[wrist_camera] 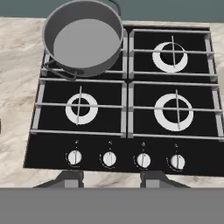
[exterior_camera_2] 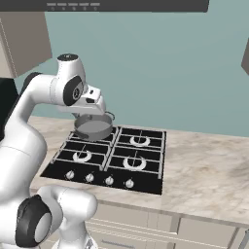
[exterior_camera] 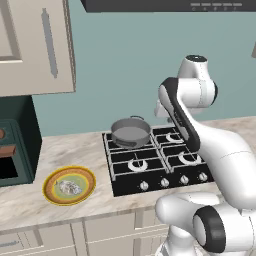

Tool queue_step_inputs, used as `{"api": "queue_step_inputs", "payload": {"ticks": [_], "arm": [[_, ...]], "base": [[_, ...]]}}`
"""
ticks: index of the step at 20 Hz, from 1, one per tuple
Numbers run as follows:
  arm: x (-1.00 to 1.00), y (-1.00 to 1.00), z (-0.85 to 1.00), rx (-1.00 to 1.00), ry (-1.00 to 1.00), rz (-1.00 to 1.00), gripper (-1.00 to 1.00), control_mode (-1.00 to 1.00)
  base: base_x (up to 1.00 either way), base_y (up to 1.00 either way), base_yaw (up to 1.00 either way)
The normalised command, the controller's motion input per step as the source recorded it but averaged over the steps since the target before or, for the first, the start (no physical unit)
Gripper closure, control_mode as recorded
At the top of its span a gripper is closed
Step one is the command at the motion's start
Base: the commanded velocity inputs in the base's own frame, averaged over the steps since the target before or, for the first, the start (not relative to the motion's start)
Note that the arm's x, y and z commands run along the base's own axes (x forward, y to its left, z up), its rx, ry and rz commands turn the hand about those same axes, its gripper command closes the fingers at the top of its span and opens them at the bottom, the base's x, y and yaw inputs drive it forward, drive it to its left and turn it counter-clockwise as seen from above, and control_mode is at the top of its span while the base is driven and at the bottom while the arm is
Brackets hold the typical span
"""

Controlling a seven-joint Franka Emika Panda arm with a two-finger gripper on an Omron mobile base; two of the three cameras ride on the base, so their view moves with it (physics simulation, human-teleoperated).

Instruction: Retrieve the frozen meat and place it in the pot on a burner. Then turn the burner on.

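Note:
The pot [wrist_camera: 83, 41] is grey, empty and shallow, and stands on the back-left burner of the black cooktop [wrist_camera: 127, 144]; it is also in the left base view [exterior_camera: 130, 133]. The front-left burner [wrist_camera: 81, 108] and both right burners are bare. The frozen meat [exterior_camera: 69, 187], a small pale lump, lies on a yellow-rimmed green plate [exterior_camera: 50, 192] on the counter left of the cooktop. My gripper [wrist_camera: 111, 178] hangs above the cooktop's front edge, over the knobs, open with nothing between its fingertips [wrist_camera: 70, 177]. The hand [exterior_camera_2: 91, 103] hovers in front of the pot and to its right.
Several silver knobs [wrist_camera: 109, 159] line the cooktop's front. A dark green oven stands at the far left under a beige wall cabinet [exterior_camera: 35, 45]. A range hood [exterior_camera_2: 126, 5] hangs above. Marble counter [exterior_camera_2: 209, 170] stretches to the right.

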Motion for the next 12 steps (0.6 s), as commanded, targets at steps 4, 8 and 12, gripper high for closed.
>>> {"api": "queue_step_inputs", "payload": {"ticks": [4,8,12], "arm": [[0.00,0.06,-0.01,0.00,0.02,0.00,-1.00,-1.00],[-0.08,0.39,0.00,0.00,0.01,0.04,-1.00,-1.00],[-0.19,0.64,0.00,0.00,0.00,0.07,-1.00,-1.00]], "base": [[0.00,0.00,0.00],[0.00,0.00,0.00],[0.00,0.00,0.00]]}}
